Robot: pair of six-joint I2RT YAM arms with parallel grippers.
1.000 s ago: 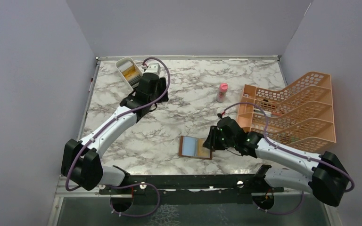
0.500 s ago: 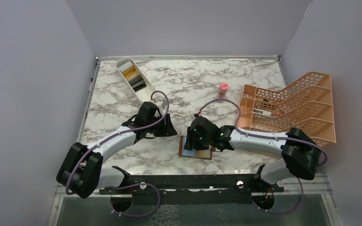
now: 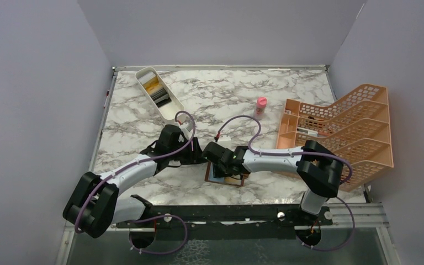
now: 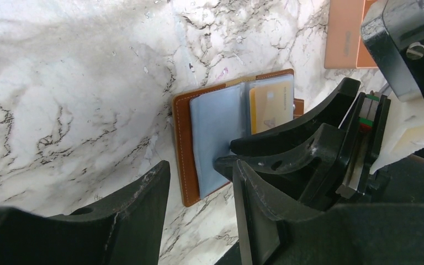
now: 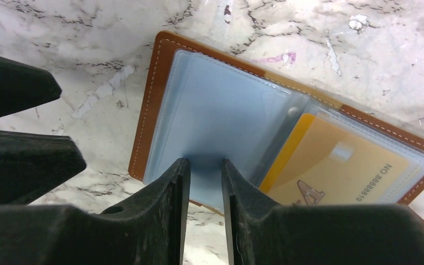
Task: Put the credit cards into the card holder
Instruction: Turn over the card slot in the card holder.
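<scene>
The brown card holder (image 3: 227,178) lies open near the table's front edge, blue-grey sleeves up (image 5: 221,110) (image 4: 185,143). One yellow-gold credit card (image 5: 337,165) (image 4: 270,105) sits in its right-hand sleeve. More credit cards, yellow (image 3: 152,84) and dark (image 3: 162,98), lie in the white tray (image 3: 171,107) at the back left. My right gripper (image 3: 216,160) (image 5: 205,163) has only a narrow gap and rests its tips on the left sleeve, nothing between them. My left gripper (image 3: 197,156) (image 4: 200,165) is open and empty, just left of the holder.
An orange lattice rack (image 3: 342,130) stands at the right; its corner shows in the left wrist view (image 4: 345,33). A small pink bottle (image 3: 260,107) stands behind the holder. The two grippers are close together, almost touching.
My left gripper left the white tray and came down to the holder's left side. My right gripper moved left across the holder onto its left sleeve.
</scene>
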